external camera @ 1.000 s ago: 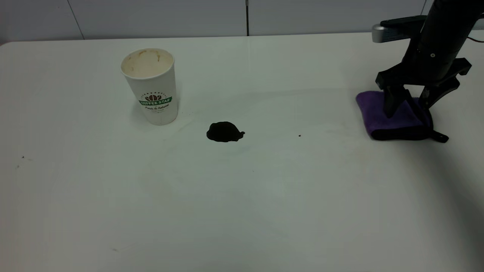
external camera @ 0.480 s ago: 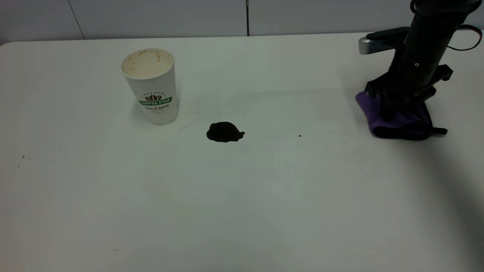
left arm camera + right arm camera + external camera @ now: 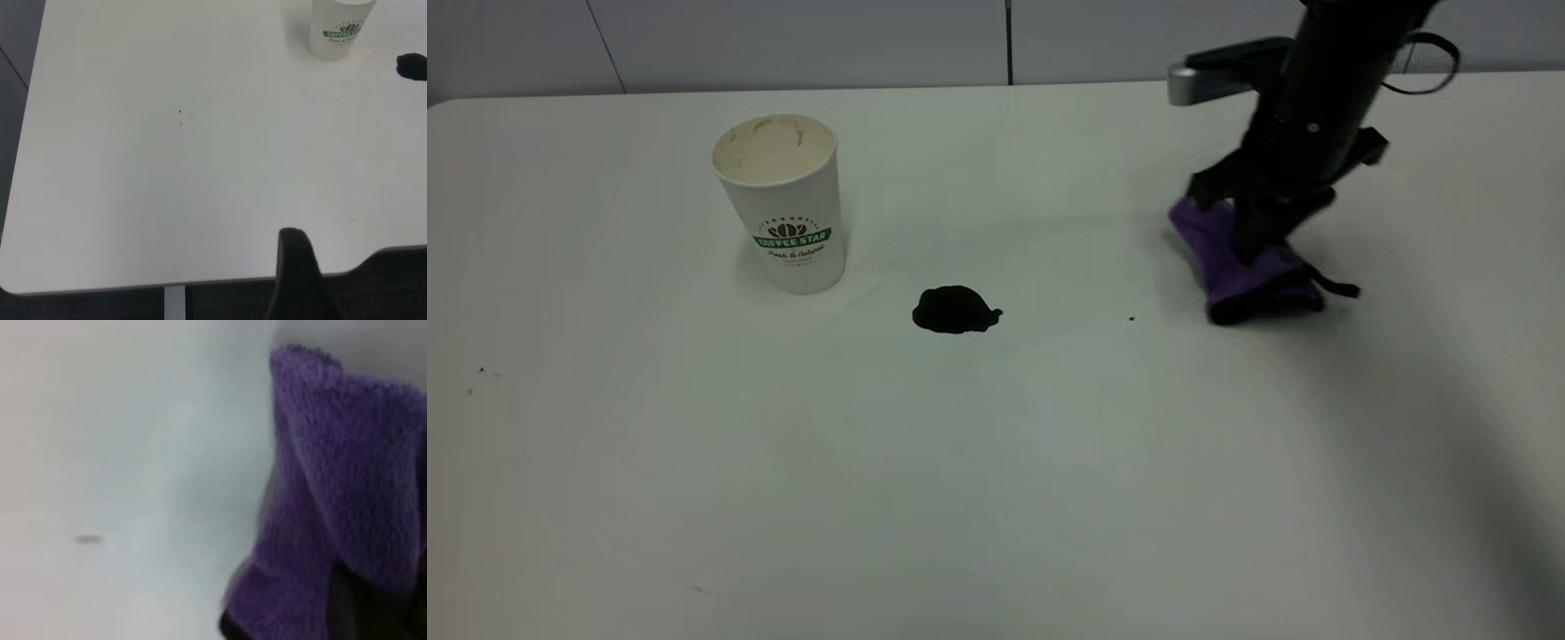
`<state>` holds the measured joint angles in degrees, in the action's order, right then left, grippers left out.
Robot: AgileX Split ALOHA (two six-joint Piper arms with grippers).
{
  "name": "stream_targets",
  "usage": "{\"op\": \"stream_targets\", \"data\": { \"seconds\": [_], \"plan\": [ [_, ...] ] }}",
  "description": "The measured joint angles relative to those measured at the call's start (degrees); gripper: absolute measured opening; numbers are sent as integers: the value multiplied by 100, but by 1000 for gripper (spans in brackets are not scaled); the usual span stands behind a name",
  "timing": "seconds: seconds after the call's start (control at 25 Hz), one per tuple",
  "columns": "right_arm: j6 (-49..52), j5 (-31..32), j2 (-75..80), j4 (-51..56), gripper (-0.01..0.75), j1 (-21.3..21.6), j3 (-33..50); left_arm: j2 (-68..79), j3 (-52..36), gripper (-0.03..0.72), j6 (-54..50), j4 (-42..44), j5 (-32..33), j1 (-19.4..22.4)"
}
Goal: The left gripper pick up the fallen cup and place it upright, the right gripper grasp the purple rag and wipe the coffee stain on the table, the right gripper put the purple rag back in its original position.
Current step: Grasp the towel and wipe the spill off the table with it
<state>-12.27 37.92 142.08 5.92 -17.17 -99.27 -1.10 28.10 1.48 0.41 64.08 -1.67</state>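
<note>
The cup (image 3: 781, 201) is standing upright on the table (image 3: 960, 462), toward the exterior view's left rear, with its open mouth showing a cream interior with tan smears and the green banner logo facing the camera. The left wrist view is showing the same cup (image 3: 340, 28) at the far side of the table (image 3: 187, 173), with the coffee stain (image 3: 412, 67) to its right at the frame edge.

The coffee stain (image 3: 955, 310) is sitting as 1 glossy dark blob near the middle of the table, a short way in front and to the right of the cup, not touching it. 1 tiny dark speck (image 3: 1131, 318) is lying between the stain and the purple rag (image 3: 1240, 264).

The right gripper (image 3: 1258, 233) is reaching down from the upper right of the exterior view, with its fingers closed on the purple rag, which is bunching up around them. The rag's lower edge is at table level, though whether it is touching the surface cannot be told; its black loop tab is trailing to the right. The rag is well apart from the stain, on its right. The right wrist view is showing plush purple rag (image 3: 340, 513) filling 1 side of the frame.

The left gripper (image 3: 297, 277) is hanging over the table's edge, well apart from the cup; only 1 dark finger is visible, so its opening cannot be told.
</note>
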Motion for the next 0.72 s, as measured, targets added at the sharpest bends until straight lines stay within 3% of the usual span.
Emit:
{"op": "stream_targets", "data": {
  "seconds": [0.4, 0.72],
  "plan": [
    [252, 178, 38, 41, 67, -1309, -632, 0, 0, 501, 0, 0, 0, 0],
    [468, 220, 946, 55, 67, -1488, -1757, 0, 0, 501, 0, 0, 0, 0]
  ]
}}
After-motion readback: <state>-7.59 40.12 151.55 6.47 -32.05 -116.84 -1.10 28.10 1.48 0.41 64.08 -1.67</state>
